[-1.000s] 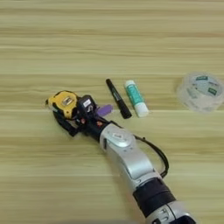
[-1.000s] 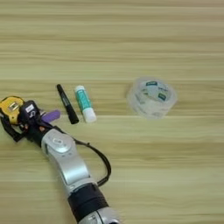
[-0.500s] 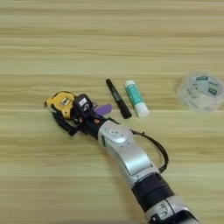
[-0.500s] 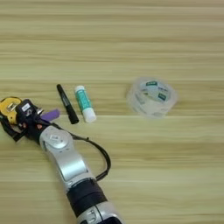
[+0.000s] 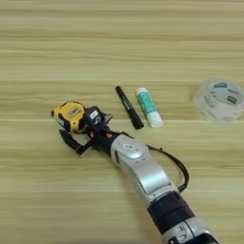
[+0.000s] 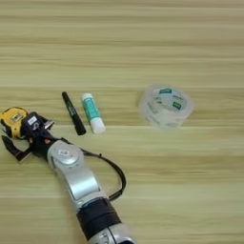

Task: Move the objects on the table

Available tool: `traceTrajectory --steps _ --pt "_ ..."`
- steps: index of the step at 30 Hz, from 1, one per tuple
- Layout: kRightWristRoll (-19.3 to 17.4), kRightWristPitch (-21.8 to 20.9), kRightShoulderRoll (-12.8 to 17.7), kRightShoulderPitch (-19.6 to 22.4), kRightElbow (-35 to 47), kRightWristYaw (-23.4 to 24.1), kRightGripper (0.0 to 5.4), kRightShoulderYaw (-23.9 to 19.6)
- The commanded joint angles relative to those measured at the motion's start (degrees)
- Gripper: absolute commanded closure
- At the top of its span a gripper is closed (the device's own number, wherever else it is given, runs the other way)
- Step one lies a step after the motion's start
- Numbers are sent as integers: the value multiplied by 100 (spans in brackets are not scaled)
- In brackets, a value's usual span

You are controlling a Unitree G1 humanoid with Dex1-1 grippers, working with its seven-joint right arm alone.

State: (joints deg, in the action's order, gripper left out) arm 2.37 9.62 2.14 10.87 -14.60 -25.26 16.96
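Note:
The yellow-black tape measure (image 5: 69, 116) lies at the left of the table (image 5: 122, 47), and its body also shows at the picture's edge (image 6: 13, 119). My right gripper (image 5: 80, 129) is open against it. One black finger (image 5: 93, 117) touches its right side and the other finger (image 5: 72, 141) reaches along below it. The strap cannot be told from the lower finger. The black marker pen (image 5: 128, 107) and the white glue stick with teal label (image 5: 148, 106) lie side by side just right of the gripper. The purple block is hidden under my wrist.
A clear roll of tape (image 6: 165, 106) sits to the right of the glue stick. My silver forearm (image 5: 143, 174) with a black cable loop (image 5: 177, 167) runs from the bottom edge up to the gripper.
My gripper has opened wider and moved down a little, and the purple block that showed beside the wrist is now covered. Marker, glue stick and tape roll have not moved.

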Motion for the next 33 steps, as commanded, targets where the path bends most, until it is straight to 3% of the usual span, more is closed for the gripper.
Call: traceTrajectory --steps 1,14,23,33 --pt "-22 90 52 97 408 29 4 -48" --pt "-348 408 238 -25 1908 12 4 -411" --pt "-639 580 457 -68 2282 -31 4 -774" --pt "-930 603 844 -832 2961 -140 4 -1181"
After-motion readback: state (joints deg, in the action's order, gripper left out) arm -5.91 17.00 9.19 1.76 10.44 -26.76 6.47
